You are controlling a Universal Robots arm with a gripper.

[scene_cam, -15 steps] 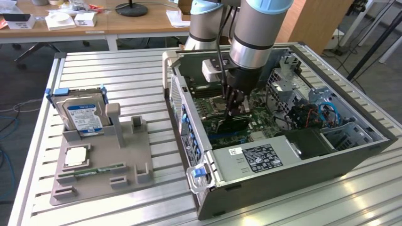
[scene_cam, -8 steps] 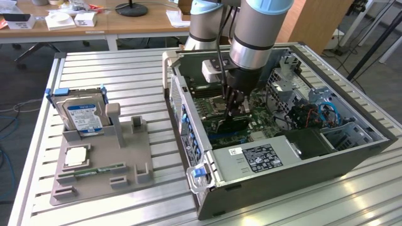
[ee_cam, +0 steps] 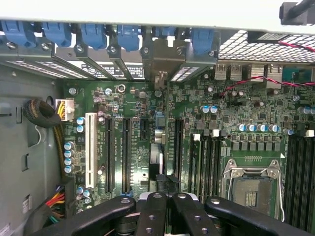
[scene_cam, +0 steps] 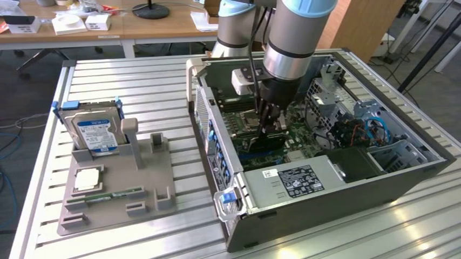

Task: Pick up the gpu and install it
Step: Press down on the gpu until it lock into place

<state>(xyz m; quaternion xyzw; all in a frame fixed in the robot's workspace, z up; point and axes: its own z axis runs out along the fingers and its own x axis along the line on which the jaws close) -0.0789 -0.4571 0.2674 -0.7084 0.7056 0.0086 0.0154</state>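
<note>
Inside the open case (scene_cam: 403, 178), the power supply (scene_cam: 299, 181) blocks the near end; the motherboard (ee_cam: 197, 123) lies open beyond it.

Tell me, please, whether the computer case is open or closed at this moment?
Open. The computer case lies on its side with no side panel on, so the motherboard is exposed, and the gripper reaches down inside it.

Open computer case (scene_cam: 403, 178) at centre-right of exterior view; parts holder (scene_cam: 119, 194) at lower left, hard drive (scene_cam: 97, 135) standing in it; gripper (scene_cam: 268, 129) inside case.
</note>
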